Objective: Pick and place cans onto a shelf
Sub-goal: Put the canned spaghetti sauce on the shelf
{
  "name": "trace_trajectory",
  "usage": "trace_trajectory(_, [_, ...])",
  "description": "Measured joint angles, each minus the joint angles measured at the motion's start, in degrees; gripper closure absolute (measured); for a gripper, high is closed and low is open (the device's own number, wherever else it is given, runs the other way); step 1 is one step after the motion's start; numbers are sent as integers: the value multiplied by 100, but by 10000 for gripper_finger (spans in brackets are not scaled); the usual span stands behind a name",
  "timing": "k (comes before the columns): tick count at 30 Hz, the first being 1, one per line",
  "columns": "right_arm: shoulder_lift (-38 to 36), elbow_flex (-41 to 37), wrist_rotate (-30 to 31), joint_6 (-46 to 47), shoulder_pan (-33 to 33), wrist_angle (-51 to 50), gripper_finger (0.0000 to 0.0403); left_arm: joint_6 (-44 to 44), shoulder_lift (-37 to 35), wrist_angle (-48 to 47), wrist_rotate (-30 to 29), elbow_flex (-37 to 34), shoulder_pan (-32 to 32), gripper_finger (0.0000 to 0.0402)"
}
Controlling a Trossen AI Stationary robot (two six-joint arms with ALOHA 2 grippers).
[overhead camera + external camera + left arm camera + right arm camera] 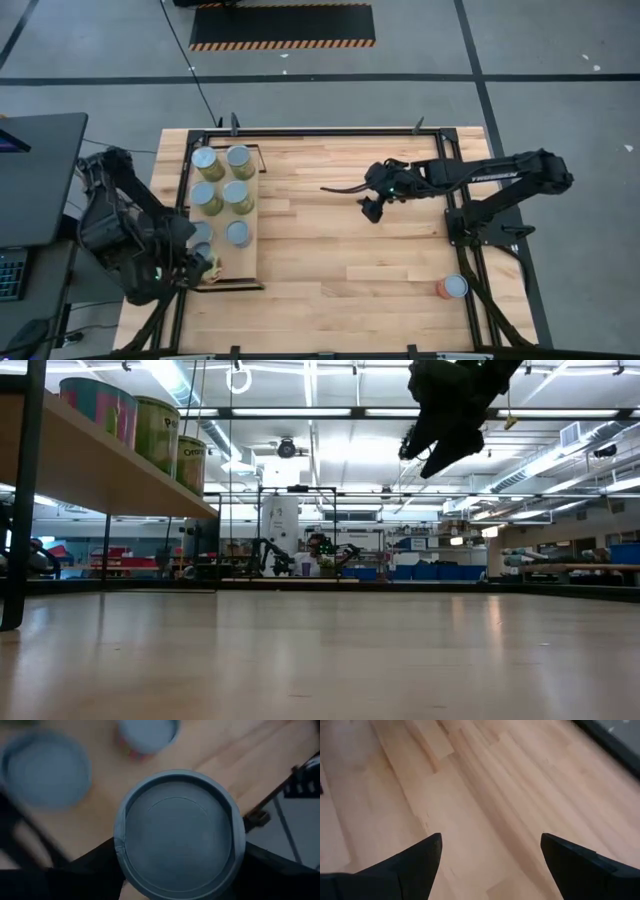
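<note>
Can (179, 834) between left claw (180, 870) fingers

Centre of the tabletop (330, 250) is bare wood, wide open for passage. Shelf (250, 255) along the left side is crowded: cans (222, 178) in two rows fill its far half, more near the middle. Left gripper (205, 268) with a can (179, 832) between its fingers blocks the shelf's near end. Right gripper (372, 208) hangs right of centre, fingers spread, nothing under it. Lone orange can (452, 288) sits near-right corner beside the black frame (470, 250).
</note>
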Motion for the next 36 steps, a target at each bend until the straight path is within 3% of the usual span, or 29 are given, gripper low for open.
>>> trace_trajectory(2, [77, 0, -68, 170, 4, 3, 56, 241, 98, 27, -330, 1, 13, 117])
trace_trajectory(22, [288, -2, -215, 793, 47, 134, 56, 2945, 1070, -61, -716, 2, 77, 117])
trace_trajectory(27, [288, -2, -358, 877, 101, 133, 56, 2747, 1145, -76, -664, 16, 81, 117])
trace_trajectory(36, [288, -2, -368, 879, 157, 136, 56, 2404, 1130, -64, -39, 16, 322, 102])
